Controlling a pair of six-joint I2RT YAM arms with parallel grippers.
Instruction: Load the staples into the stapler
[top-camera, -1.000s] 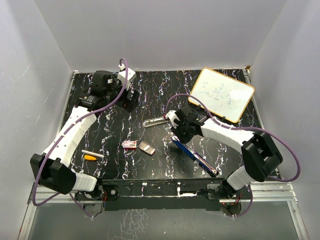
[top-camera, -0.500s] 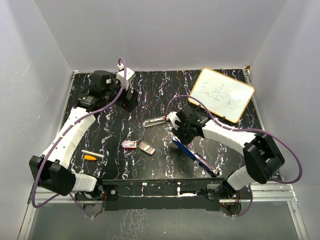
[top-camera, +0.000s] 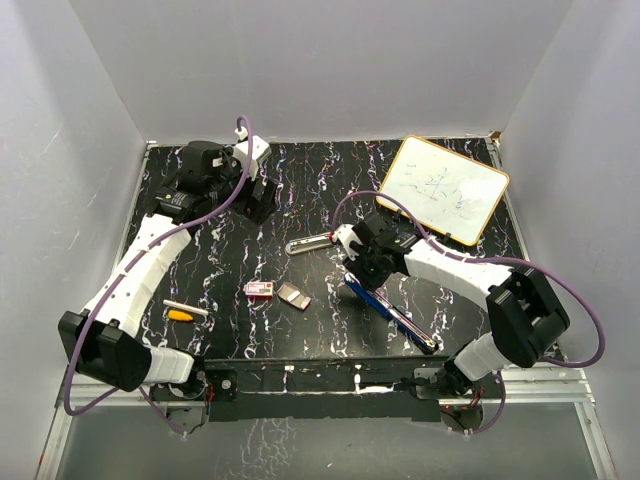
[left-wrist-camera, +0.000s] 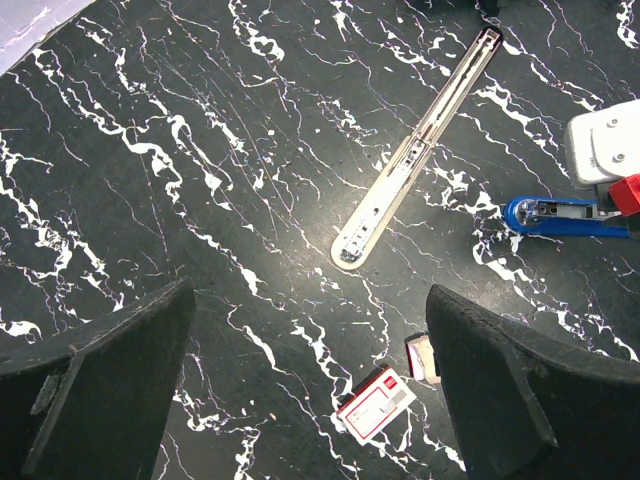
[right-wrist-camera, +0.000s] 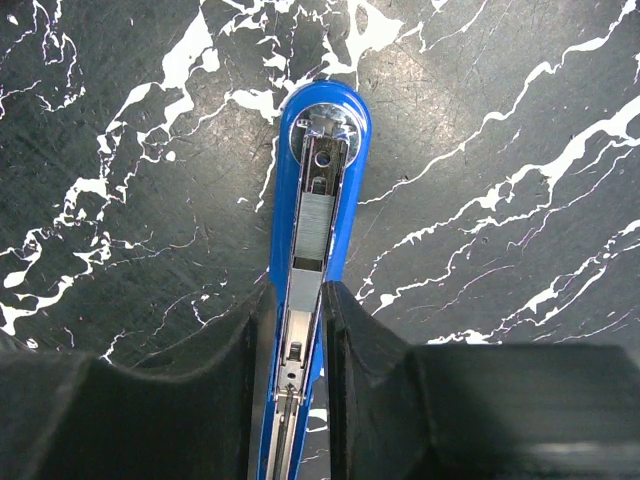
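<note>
A blue stapler (right-wrist-camera: 312, 200) is seen lying on a black marbled tabletop (top-camera: 230, 250), its magazine channel opened upward. The right gripper (right-wrist-camera: 300, 340) is held over its channel, its fingers opening. A ridged grey strip (right-wrist-camera: 313, 225), judged to be staples, is seated in the channel near the nose. The red staple box (top-camera: 260, 290) and its tan inner tray (top-camera: 293, 296) are laid side by side on the tabletop, left of the stapler and apart from it. The left gripper (left-wrist-camera: 310, 290) is held high over the far left of the tabletop, spread wide and empty. A second, grey stapler (left-wrist-camera: 410, 160) is left opened out between the two arms. The loading step is judged to be under way. Next, the stapler must be kept steady while the channel is filled or closed.
</note>
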